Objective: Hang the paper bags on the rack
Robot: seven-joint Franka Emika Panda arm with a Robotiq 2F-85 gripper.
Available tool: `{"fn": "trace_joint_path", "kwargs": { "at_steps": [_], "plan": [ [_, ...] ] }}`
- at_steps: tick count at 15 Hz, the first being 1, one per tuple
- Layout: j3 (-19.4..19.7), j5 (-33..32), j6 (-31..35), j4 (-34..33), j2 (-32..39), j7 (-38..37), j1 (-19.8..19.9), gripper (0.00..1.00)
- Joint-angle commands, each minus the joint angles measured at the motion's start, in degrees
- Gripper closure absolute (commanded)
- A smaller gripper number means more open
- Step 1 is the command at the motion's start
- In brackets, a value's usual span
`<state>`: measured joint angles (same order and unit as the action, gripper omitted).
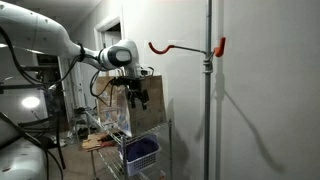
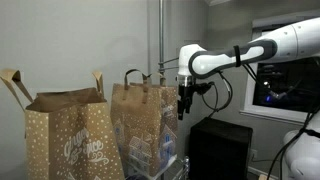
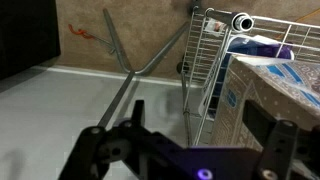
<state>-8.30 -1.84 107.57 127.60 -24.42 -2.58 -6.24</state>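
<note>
Horizontally, arm [image 2: 250,50] outstretched, end effector [image 2: 184,110] pointing down

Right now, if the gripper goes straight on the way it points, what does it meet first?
The gripper would probably meet the floor, close beside the cart; depth is unclear.

Room by the hook [image 1: 185,46]
We see bare wall [image 1: 265,100] around it; bag [image 1: 151,108] and cart [image 1: 166,145] crowd lower down.
</note>
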Motion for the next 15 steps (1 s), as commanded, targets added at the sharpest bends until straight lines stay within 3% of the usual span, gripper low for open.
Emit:
{"fn": "trace_joint_path", "kwargs": {
  "at_steps": [1, 6, 11, 15],
  "plan": [
    [0.2, -0.1, -0.1, -0.1, 0.1, -0.1, -0.2, 0.00],
    [-0.1, -0.2, -0.3, 0.4, -0.6, -0.8, -0.2, 0.00],
    [-1.5, -0.6, 1.1, 7.9, -11.2, -9.8, 0.5, 0.00],
    [-3.5, -0.2, 2.7, 9.0, -19.1, -13.1, -0.1, 0.00]
  ]
}}
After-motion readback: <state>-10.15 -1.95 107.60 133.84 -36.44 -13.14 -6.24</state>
